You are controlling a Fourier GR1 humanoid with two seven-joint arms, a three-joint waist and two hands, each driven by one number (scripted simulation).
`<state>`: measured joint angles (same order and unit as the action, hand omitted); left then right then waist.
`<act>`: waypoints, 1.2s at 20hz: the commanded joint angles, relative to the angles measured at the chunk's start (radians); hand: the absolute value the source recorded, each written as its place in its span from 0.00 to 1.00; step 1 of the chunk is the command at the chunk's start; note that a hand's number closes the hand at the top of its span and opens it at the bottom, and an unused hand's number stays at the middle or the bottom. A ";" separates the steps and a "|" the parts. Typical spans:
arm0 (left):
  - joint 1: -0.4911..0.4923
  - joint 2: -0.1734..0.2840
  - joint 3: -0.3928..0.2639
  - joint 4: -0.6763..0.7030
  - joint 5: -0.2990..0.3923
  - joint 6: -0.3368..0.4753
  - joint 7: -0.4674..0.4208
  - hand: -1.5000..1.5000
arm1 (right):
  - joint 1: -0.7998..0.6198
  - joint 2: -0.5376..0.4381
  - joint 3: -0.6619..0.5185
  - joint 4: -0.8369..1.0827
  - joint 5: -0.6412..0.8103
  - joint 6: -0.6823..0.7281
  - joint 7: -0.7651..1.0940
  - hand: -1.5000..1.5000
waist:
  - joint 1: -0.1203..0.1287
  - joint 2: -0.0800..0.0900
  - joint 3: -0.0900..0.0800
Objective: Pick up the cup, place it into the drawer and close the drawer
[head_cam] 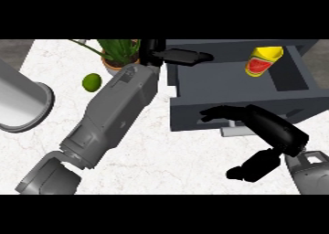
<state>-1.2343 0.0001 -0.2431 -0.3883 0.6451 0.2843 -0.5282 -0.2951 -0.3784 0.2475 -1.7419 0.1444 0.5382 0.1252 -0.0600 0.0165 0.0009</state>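
You see the yellow cup point(263, 61) lying inside the open drawer point(221, 82) at upper right; your right hand point(262, 121), fingers relaxed, sits below at the drawer front; left hand point(181, 56) spread at the drawer's upper-left edge

Yellow-and-red cup point(263, 61) tilted inside open grey drawer point(228, 84)

Drawer point(235, 82) handle's mostly hidden behind the right hand point(265, 123). Left forearm covers pt of the plant pot point(115, 64). Grey cylinder point(18, 103) is cut off by the left edge. Cup point(263, 61) label's too small to read.
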 commanded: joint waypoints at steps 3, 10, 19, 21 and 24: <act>0.038 0.000 0.005 -0.044 0.024 -0.025 -0.029 0.00 | -0.042 0.031 0.075 0.290 0.239 -0.102 -0.123 0.00 | 0.064 -0.003 0.000; 0.193 0.030 0.008 -0.143 0.010 -0.080 -0.051 0.00 | -0.179 0.076 0.107 0.707 0.378 -0.201 -0.285 1.00 | 0.127 -0.007 0.001; 0.307 0.129 -0.004 -0.277 0.016 -0.169 -0.008 0.00 | -0.431 0.081 -0.065 1.094 0.356 -0.337 -0.480 1.00 | 0.187 0.004 0.004; 0.325 0.155 0.006 -0.300 0.031 -0.192 0.015 0.00 | -0.445 0.082 -0.108 1.143 0.342 -0.399 -0.515 1.00 | 0.193 0.007 0.004; 0.346 0.147 -0.009 -0.313 0.025 -0.204 0.017 0.00 | -0.546 0.024 -0.172 1.203 0.314 -0.391 -0.533 1.00 | 0.212 0.017 0.005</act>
<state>-0.9473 0.1167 -0.2507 -0.6899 0.6695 0.0940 -0.5198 -0.7441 -0.3217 0.1441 -0.6271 0.4768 0.1864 -0.3698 0.1275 0.0251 0.0109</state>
